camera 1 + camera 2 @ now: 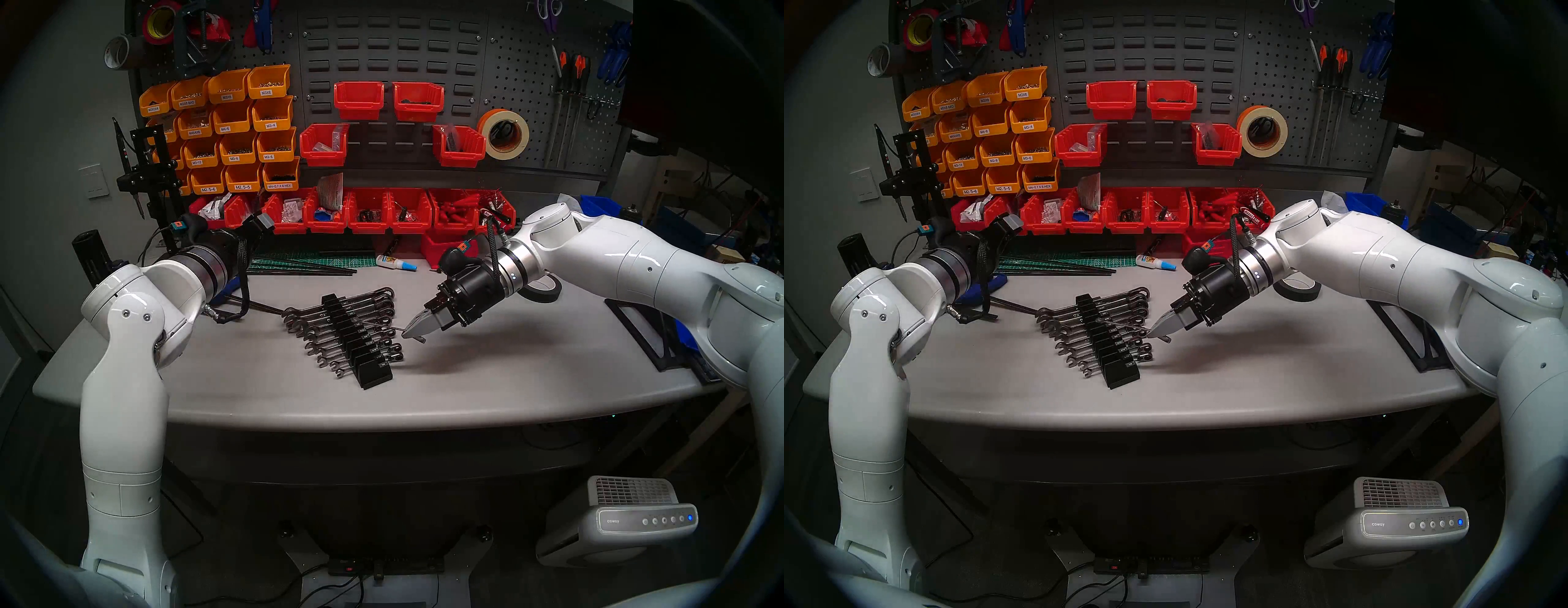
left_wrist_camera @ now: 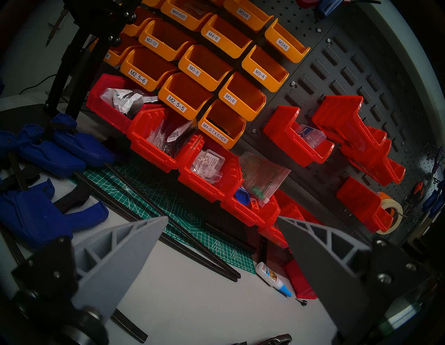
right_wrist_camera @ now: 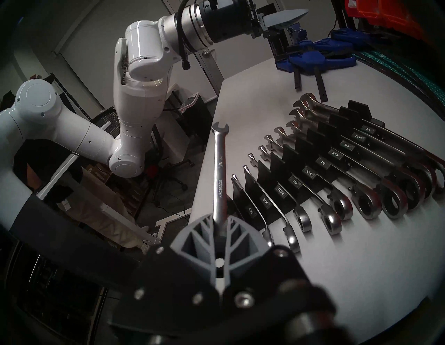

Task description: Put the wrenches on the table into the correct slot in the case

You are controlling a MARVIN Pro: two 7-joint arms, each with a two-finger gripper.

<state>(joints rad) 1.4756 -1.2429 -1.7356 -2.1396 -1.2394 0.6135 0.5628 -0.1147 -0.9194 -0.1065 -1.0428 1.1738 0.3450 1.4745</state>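
My right gripper (image 1: 410, 332) is shut on the ring end of a small chrome wrench (image 3: 220, 168). It holds the wrench in the air, open jaw pointing out over the case (image 1: 356, 339). The case is a black stepped rack on the grey table (image 1: 509, 382), and several chrome wrenches sit in its labelled slots (image 3: 301, 168). In the head view the held wrench (image 1: 386, 327) crosses above the rack's middle steps. My left gripper (image 2: 222, 218) is open and empty, raised at the back left and facing the bins. I see no second loose wrench on the table.
Thin black rods (image 1: 305, 269) lie on a green cutting mat (image 1: 297, 259) at the back. A glue bottle (image 1: 394, 263), a black tape roll (image 1: 545, 288) and red bins (image 1: 369, 212) stand behind. Blue clamps (image 3: 320, 57) lie back left, and a black frame (image 1: 645, 331) lies at the right.
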